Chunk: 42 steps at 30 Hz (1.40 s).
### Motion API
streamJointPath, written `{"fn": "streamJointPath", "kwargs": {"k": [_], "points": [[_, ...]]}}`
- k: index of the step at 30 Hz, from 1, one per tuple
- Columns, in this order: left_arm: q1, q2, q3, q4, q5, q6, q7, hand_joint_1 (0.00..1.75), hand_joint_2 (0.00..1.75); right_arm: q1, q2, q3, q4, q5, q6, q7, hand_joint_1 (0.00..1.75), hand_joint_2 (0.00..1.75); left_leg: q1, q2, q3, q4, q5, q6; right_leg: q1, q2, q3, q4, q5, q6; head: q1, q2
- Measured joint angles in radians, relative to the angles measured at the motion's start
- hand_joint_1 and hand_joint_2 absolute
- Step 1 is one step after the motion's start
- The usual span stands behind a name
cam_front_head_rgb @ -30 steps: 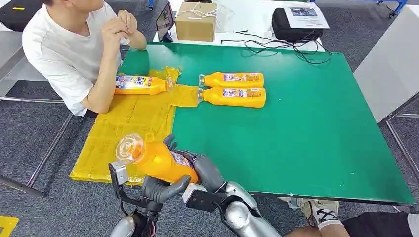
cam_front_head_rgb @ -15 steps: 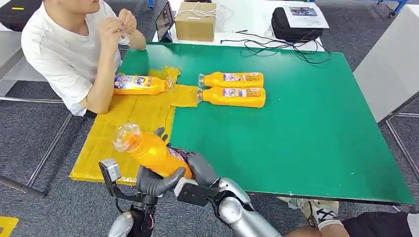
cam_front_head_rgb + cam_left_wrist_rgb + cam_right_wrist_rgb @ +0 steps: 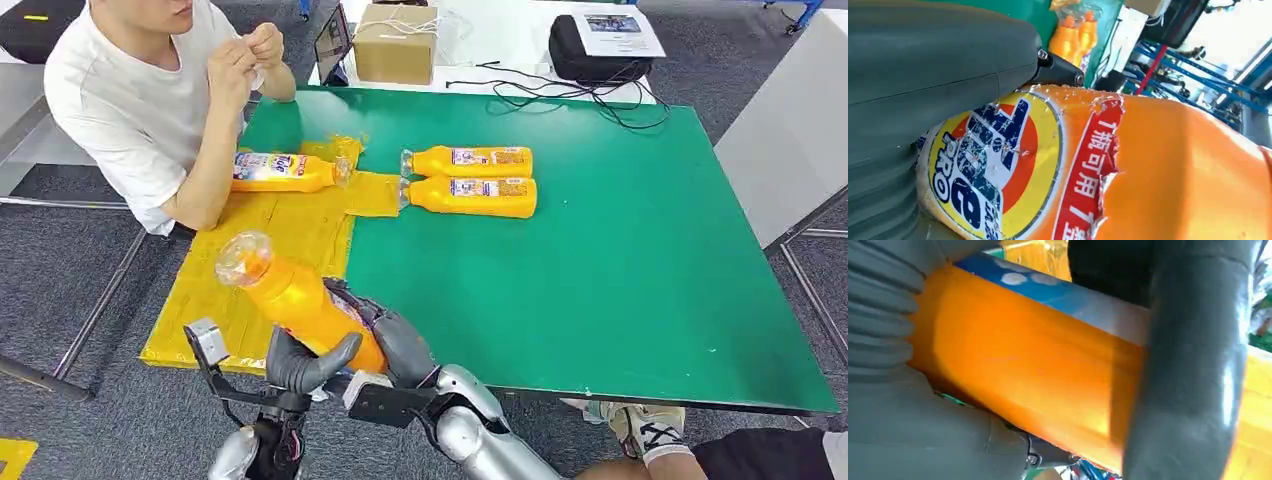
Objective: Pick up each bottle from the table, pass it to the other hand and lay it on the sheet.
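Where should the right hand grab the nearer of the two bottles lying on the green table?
Around the wide middle of the nearer bottle, coming down from above. It lies flat, its neck pointing to the yellow sheet, with the second bottle close along its far side, so only the near side is free for fingers.

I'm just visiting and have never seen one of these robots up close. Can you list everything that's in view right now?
Held bottle: one, orange, clear cap, tilted over the near end of the sheet, between both hands.
Bottle on sheet: one, orange, lying at its far end by the person's arm.
Bottles on table: two, orange, lying side by side, caps at the sheet's edge.
Sheet: one, yellow, over the table's left side.
Table: one, green.
Cardboard box: one, brown, on the white table behind.
Bag: one, black, paper on top, same table.
Cables: black, far edge.
Person: one, white shirt, seated far left.
Left hand: grey, gripping the bottle's base.
Right hand: grey, letting go of it.
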Motion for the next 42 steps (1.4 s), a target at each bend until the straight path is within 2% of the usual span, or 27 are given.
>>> {"fn": "streamJointPath", "kwargs": {"k": [4,8,15,22,26,36,42], "points": [[-0.004,0.0,0.001,-0.003,-0.022,0.017,0.003,1.75,1.75,0.008,0.002,-0.003,-0.007,0.01,-0.027,0.014,0.0,0.0,0.0,0.001,0.0,0.0,0.0,0.0,0.0,0.0,0.0,0.0,0.0,0.0,0.0,0.0],[-0.016,0.0,-0.003,-0.003,-0.102,0.096,0.0,1.75,1.75,0.021,0.003,-0.007,-0.012,0.045,-0.074,0.027,0.0,0.0,0.0,0.001,0.0,0.0,0.0,0.0,0.0,0.0,0.0,0.0,0.0,0.0,0.0,0.0],[-0.083,0.011,0.023,0.016,-0.455,0.401,-0.042,1.75,1.75,0.081,0.001,-0.023,-0.024,0.063,-0.113,0.035,0.0,0.0,0.0,0.0,0.0,0.0,0.0,0.0,0.0,0.0,0.0,0.0,0.0,0.0,0.0,0.0],[-0.127,0.023,0.051,0.034,-0.497,0.438,-0.042,1.75,1.75,0.113,0.001,-0.027,-0.029,0.065,-0.113,0.033,0.0,0.0,0.0,-0.001,-0.001,0.0,0.0,0.0,0.0,-0.001,0.0,0.0,0.0,0.0,0.0,0.0],[-0.16,0.036,0.071,0.061,-0.707,0.555,-0.027,1.75,1.75,0.114,0.002,-0.029,-0.029,0.08,-0.113,0.024,0.0,0.0,0.0,-0.001,-0.001,0.0,0.0,0.0,0.0,-0.001,0.001,0.0,0.0,0.0,0.0,0.0],[-0.279,0.14,0.177,0.293,-1.112,0.531,0.019,1.75,1.75,0.109,0.011,-0.036,-0.022,0.059,-0.069,-0.016,0.0,0.0,0.001,0.001,0.0,0.0,0.001,-0.001,0.001,0.0,0.0,0.001,0.0,0.0,0.0,0.0],[-0.359,0.199,0.174,0.499,-1.312,0.471,0.037,1.75,1.75,0.116,0.011,-0.038,-0.014,0.032,-0.039,-0.049,0.0,0.0,0.001,0.0,0.0,0.0,0.001,-0.001,0.0,-0.001,0.001,0.001,0.0,0.0,0.0,0.0]]}}
